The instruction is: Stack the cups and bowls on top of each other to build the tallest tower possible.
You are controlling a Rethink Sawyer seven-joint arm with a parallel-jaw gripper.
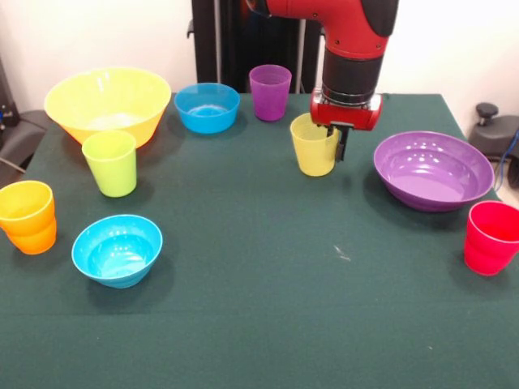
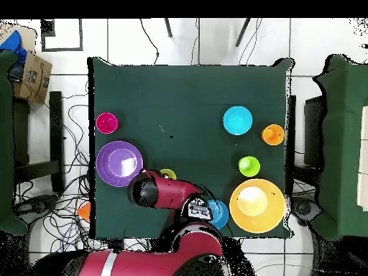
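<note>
My gripper (image 1: 336,139) hangs over the right rim of the yellow cup (image 1: 315,146), one finger inside and one (image 1: 343,144) outside, shut on the cup's wall. The cup stands upright mid-table, at or just above the cloth; it also shows in the overhead view (image 2: 168,174) beside the arm. The wide purple bowl (image 1: 433,170) lies right of it. A purple cup (image 1: 270,91) and a blue bowl (image 1: 207,107) stand behind. A large yellow bowl (image 1: 107,101), lime cup (image 1: 110,162), orange cup (image 1: 28,216), second blue bowl (image 1: 117,250) and red cup (image 1: 491,237) stand apart.
The green table (image 1: 259,324) has its front quarter bare. In the overhead view the arm (image 2: 165,198) covers the purple cup and part of one blue bowl (image 2: 218,214). Chairs and cables surround the table.
</note>
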